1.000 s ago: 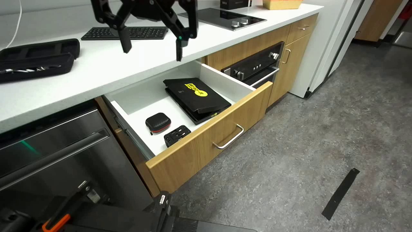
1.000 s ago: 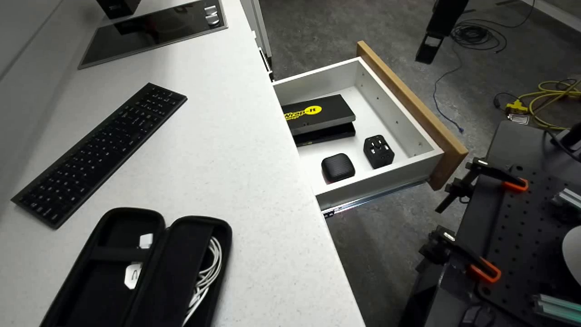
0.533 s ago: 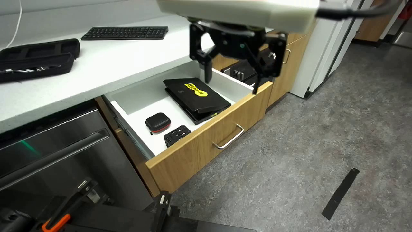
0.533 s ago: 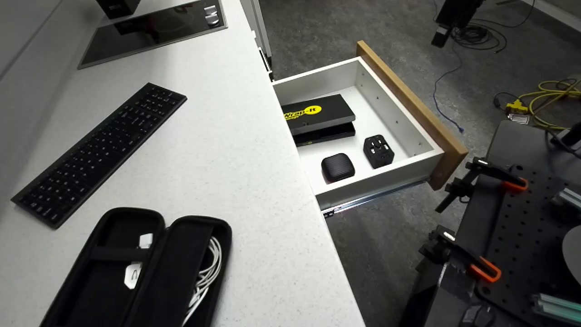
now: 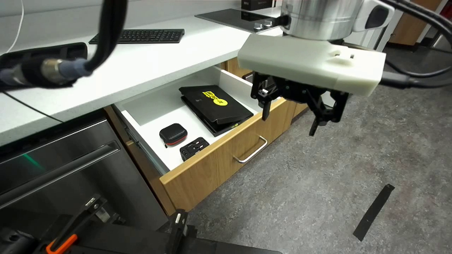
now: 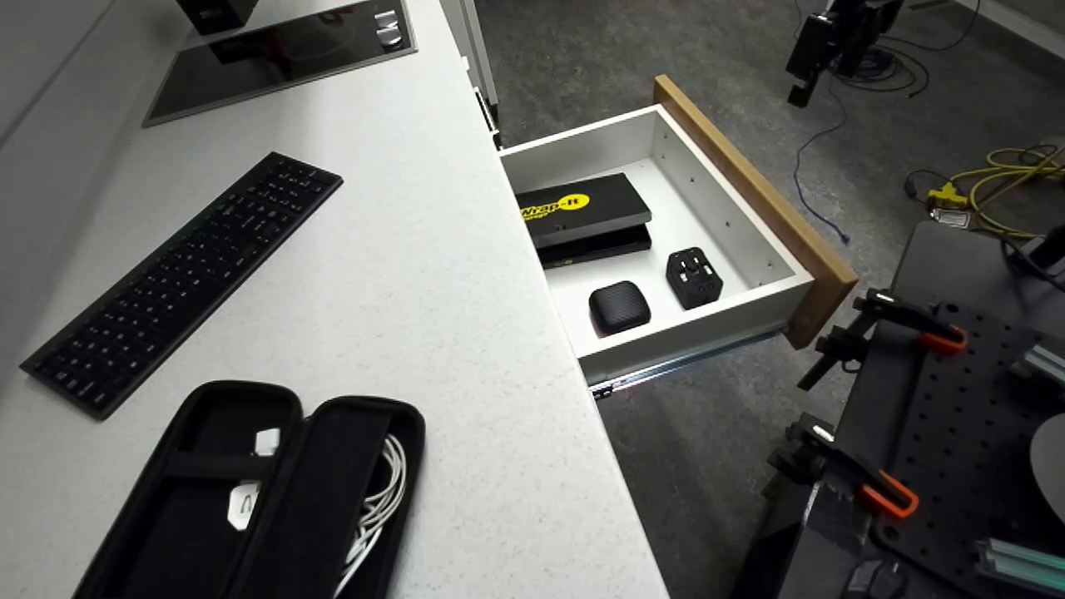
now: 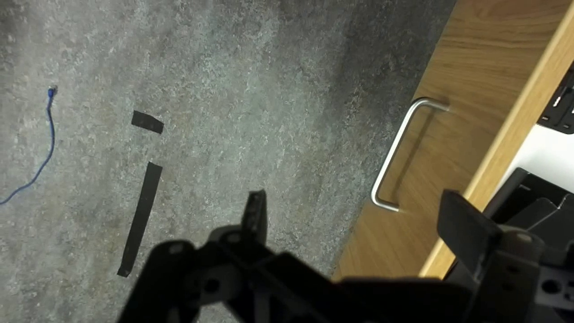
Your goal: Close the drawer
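The drawer stands pulled out from under the counter, its oak front (image 5: 208, 176) and white inner walls showing. It also shows in an exterior view (image 6: 745, 183) and in the wrist view (image 7: 484, 112). Its silver bar handle (image 5: 252, 154) is also in the wrist view (image 7: 391, 154). Inside lie a black box with yellow lettering (image 5: 216, 106), a small black case (image 5: 173, 134) and a black plug adapter (image 5: 194, 148). My gripper (image 5: 289, 124) is open and empty, above the drawer front's outer side. In the wrist view (image 7: 353, 199) one finger overlaps the front's top edge, the other the floor.
The white counter (image 5: 106, 81) overhangs the drawer and bears a keyboard (image 6: 187, 274) and an open black case (image 6: 250, 491). A steel appliance (image 5: 70, 169) is beside the drawer. A black table with orange clamps (image 6: 944, 337) stands near the drawer front. A yellow cable (image 6: 1015, 191) lies on the floor.
My open gripper has moved from above the counter, across the drawer, to beyond the drawer front, and lower. The arm and its cable have come into view. The drawer has not moved.
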You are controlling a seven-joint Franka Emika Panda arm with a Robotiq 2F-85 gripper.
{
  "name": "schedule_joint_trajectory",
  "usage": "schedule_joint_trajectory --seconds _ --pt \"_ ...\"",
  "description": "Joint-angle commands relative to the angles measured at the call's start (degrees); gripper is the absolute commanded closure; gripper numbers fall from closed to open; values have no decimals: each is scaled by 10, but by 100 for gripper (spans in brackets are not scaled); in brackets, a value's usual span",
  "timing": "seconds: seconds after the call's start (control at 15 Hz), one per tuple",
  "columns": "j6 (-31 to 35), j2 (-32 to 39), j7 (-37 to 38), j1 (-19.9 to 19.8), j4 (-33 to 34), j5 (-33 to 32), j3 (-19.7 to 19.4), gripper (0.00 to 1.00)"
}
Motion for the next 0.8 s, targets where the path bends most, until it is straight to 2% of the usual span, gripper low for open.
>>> schedule_joint_trajectory --seconds 0.0,0.13,0.47,0.6,0.73 --pt "-1 0 2 -12 1 -1 13 0" --pt "-1 0 3 -12 3 -1 13 0" --pt "127 111 35 -21 37 35 20 0" --pt "162 157 44 -33 58 51 31 0" --pt "177 206 42 -27 88 87 31 0"
